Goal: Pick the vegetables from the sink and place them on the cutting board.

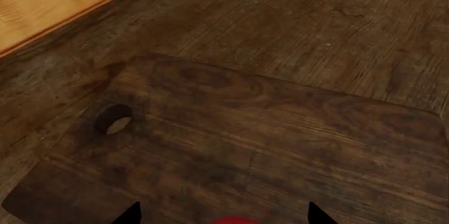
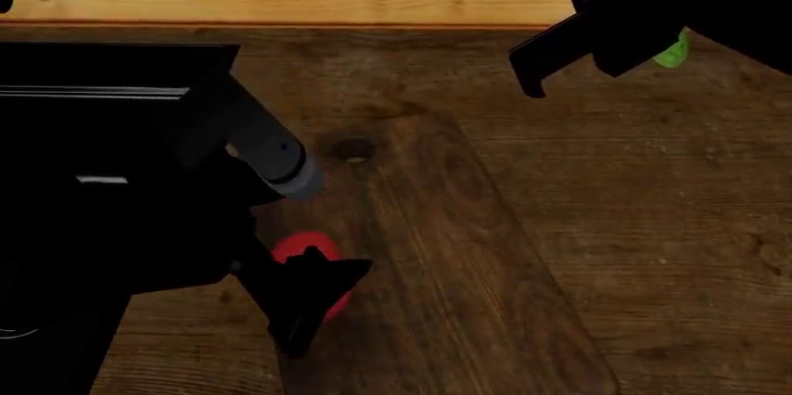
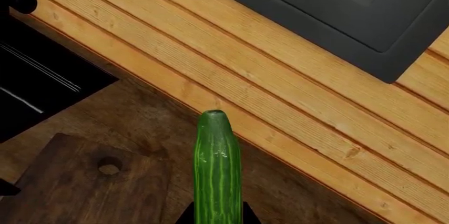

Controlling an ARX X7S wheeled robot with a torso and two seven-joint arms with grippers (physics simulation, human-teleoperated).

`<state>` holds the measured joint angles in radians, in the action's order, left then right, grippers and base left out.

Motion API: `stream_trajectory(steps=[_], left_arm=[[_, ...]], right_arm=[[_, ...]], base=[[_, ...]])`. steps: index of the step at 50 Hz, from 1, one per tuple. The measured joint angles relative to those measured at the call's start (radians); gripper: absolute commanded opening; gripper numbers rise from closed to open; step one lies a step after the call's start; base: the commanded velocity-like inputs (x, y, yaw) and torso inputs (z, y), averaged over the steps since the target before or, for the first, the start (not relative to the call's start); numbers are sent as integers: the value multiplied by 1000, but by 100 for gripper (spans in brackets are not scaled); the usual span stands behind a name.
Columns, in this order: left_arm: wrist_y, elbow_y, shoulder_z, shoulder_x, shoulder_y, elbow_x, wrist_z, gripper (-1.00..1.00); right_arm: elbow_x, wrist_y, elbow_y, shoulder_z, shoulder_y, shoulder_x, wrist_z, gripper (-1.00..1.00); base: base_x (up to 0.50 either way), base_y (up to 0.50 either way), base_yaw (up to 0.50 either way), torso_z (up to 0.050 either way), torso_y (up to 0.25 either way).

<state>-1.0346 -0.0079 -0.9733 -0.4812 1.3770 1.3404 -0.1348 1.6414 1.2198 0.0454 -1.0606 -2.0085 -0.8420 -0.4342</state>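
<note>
Red tomato sits on the cutting board, on the near side of the board's hole, between the left gripper fingers; whether they pinch it, can't tell; left wrist view shows only a red sliver between spread black fingertips; right gripper clamped on the cucumber, raised beyond the board's right edge; head view shows just its green end; right wrist view alone shows its full bumpy length and the sink left of the board; no readable writing.
</note>
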Motion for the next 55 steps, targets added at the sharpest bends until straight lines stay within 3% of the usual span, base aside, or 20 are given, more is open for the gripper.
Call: stream_trajectory(steps=[25,35,55], left_arm=[[40,0,91,-23,94,15,-59,100],[59,20,139,-63,115,23,-129,100],[115,78,228,-145,101,41,-266,100]], right_arm=[[7,47,-20,-33,6,26,36,-100],[-12,103,-117,-90,13,91,158,-100],[-132,205,-351,-236,-73,253,555,-100]], base=[[0,0,0,0,0],[0,0,0,0,0],[0,0,0,0,0]])
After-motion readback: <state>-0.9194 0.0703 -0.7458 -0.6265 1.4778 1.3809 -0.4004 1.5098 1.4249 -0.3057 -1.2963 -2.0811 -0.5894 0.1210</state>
